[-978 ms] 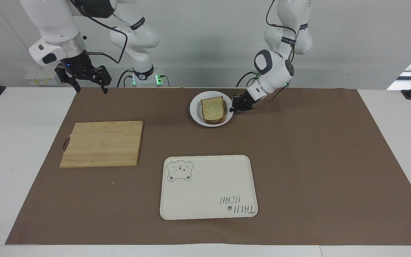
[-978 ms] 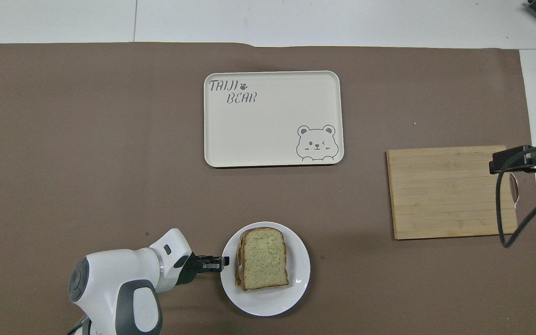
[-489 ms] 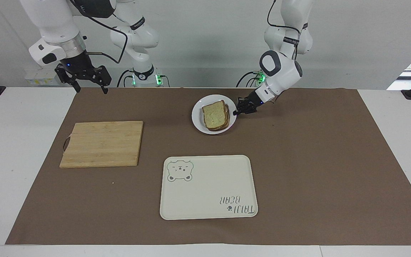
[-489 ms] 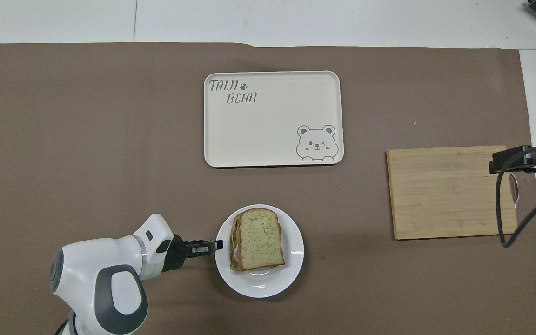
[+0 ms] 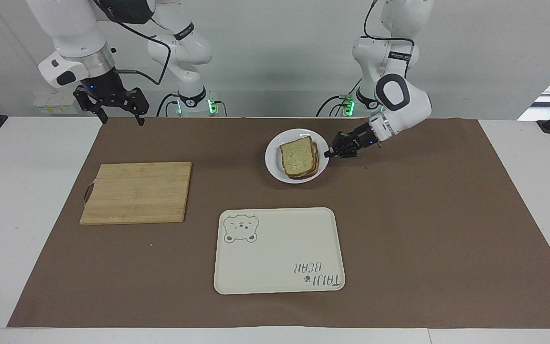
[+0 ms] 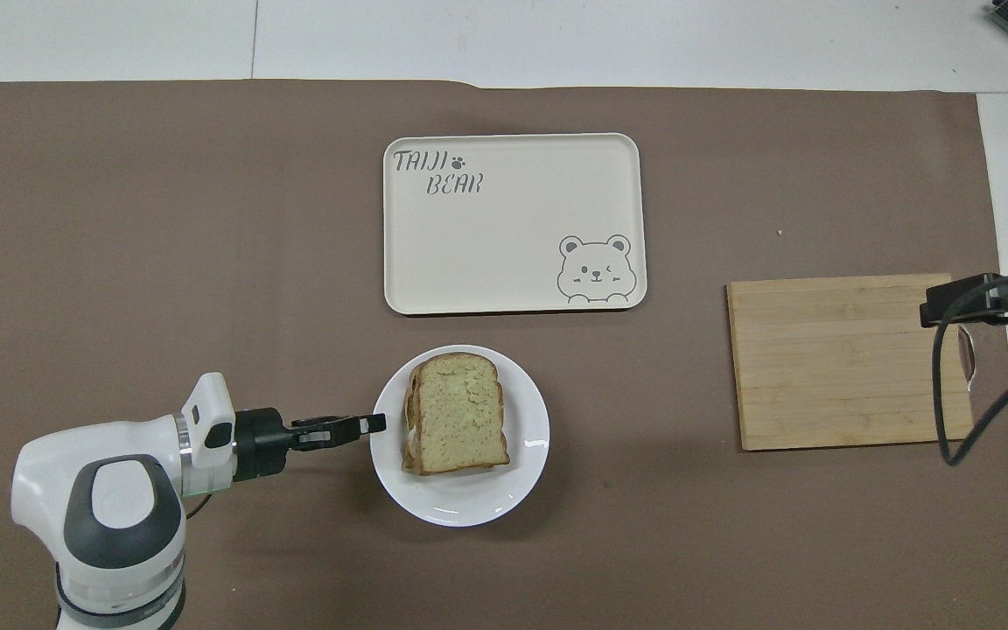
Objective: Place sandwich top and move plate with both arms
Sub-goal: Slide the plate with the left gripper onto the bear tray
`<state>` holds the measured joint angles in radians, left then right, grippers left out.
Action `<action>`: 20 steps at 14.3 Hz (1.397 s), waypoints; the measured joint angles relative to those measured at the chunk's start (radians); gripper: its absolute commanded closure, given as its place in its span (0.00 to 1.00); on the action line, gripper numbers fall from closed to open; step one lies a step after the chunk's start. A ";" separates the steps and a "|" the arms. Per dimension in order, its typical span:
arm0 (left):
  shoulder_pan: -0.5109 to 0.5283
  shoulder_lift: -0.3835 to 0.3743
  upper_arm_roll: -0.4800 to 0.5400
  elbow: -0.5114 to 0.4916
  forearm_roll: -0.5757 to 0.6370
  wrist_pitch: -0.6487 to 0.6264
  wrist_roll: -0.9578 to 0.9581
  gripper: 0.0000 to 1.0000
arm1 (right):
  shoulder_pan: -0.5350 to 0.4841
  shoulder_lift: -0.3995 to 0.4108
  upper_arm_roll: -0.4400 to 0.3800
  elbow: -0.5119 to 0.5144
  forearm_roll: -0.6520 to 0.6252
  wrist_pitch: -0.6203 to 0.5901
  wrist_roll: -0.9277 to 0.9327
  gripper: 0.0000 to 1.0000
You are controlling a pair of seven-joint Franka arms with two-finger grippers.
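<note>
Bright, even light falls from above, and both views are sharp. Shadows under the plate are soft and short. Small glints mark its glossy rim.

One camera stands high across the worktop and faces both robot bases, taking in the whole brown mat from a moderate distance. The second sits high above the robots' end, looking forward and steeply down, closer in. Both share the mat, the tray, the plate and the cutting board, seen half a turn apart.
</note>
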<state>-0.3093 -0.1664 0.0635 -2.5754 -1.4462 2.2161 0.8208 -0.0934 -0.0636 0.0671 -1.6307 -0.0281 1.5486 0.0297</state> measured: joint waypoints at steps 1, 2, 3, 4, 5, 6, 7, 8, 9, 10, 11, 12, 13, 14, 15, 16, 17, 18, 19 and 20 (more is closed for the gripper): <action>0.037 0.007 0.001 0.022 -0.016 -0.029 0.014 1.00 | 0.000 0.000 0.000 0.000 0.000 0.000 0.000 0.00; 0.062 0.019 0.002 0.049 -0.047 -0.040 0.018 1.00 | 0.000 0.000 0.000 0.000 0.000 0.000 0.000 0.00; 0.075 0.038 0.003 0.083 -0.098 -0.042 0.024 1.00 | 0.000 0.000 0.000 0.000 0.000 0.000 0.000 0.00; 0.081 0.067 0.002 0.132 -0.141 -0.042 0.025 1.00 | 0.000 0.000 0.000 0.000 0.000 0.000 0.000 0.00; 0.082 0.100 0.002 0.183 -0.162 -0.038 0.024 1.00 | 0.000 0.000 0.000 0.000 0.000 0.000 0.000 0.00; 0.082 0.136 0.000 0.235 -0.173 -0.026 0.018 1.00 | 0.000 0.000 0.000 0.000 0.000 0.000 0.000 0.00; 0.081 0.176 -0.003 0.287 -0.186 -0.011 0.008 1.00 | 0.000 0.000 0.000 0.000 0.000 0.000 0.000 0.00; 0.081 0.223 -0.007 0.342 -0.210 0.000 0.006 1.00 | 0.000 0.000 0.000 0.000 0.000 0.000 0.000 0.00; 0.080 0.273 -0.015 0.394 -0.230 0.013 0.006 1.00 | 0.000 0.000 0.000 0.000 0.000 0.000 0.000 0.00; 0.080 0.322 -0.029 0.438 -0.239 0.036 0.005 1.00 | 0.000 0.000 0.000 0.000 0.000 0.000 0.000 0.00; 0.080 0.374 -0.052 0.480 -0.248 0.067 0.005 1.00 | 0.000 0.000 0.000 0.000 0.000 0.000 0.000 0.00; 0.080 0.425 -0.078 0.521 -0.256 0.094 0.005 1.00 | 0.000 0.000 0.000 0.000 0.000 0.000 0.000 0.00; 0.080 0.474 -0.103 0.561 -0.262 0.117 0.005 1.00 | 0.000 0.000 0.000 0.000 0.000 0.000 0.000 0.00; 0.079 0.519 -0.125 0.601 -0.264 0.141 0.005 1.00 | 0.000 0.000 0.000 0.000 0.000 0.000 0.000 0.00; 0.079 0.561 -0.144 0.643 -0.264 0.173 0.005 1.00 | 0.000 0.000 0.000 0.000 0.000 0.000 0.000 0.00; 0.079 0.601 -0.160 0.685 -0.265 0.203 0.005 1.00 | 0.000 0.000 0.000 0.000 0.000 0.000 0.000 0.00; 0.079 0.638 -0.175 0.726 -0.265 0.231 0.005 1.00 | 0.000 0.000 0.000 0.000 0.000 0.000 0.000 0.00; 0.079 0.672 -0.190 0.760 -0.265 0.257 0.005 1.00 | 0.000 0.000 0.000 0.000 0.000 0.000 0.000 0.00; 0.079 0.699 -0.202 0.786 -0.265 0.285 0.005 1.00 | 0.000 0.000 0.000 0.000 0.000 0.000 0.000 0.00; 0.079 0.722 -0.211 0.809 -0.263 0.308 0.004 1.00 | 0.000 0.000 0.000 0.000 0.000 0.000 0.000 0.00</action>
<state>-0.2299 0.5552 -0.1474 -1.7663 -1.7089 2.5244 0.8252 -0.0934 -0.0634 0.0671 -1.6307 -0.0281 1.5486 0.0297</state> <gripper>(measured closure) 0.947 0.000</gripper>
